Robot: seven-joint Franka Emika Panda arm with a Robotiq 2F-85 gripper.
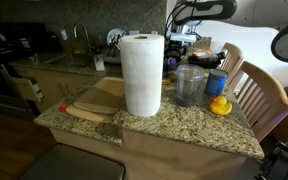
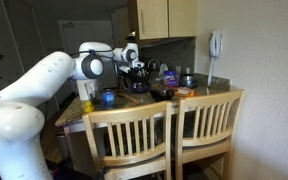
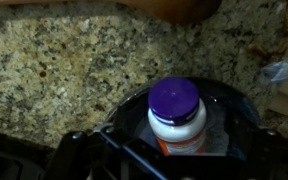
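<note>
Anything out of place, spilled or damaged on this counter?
Nothing spilled or damaged. Mildly odd: the purple-capped bottle lies tilted inside a dark dish, and a rubber duck sits among the kitchenware.

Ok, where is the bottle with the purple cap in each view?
Wrist view: the bottle lies low, right of centre, in a dark dish.
In an exterior view: too small to tell among the things right of the paper roll.
In an exterior view: not made out; the clutter under the gripper is too small.
Shared landmark: the granite counter.
</note>
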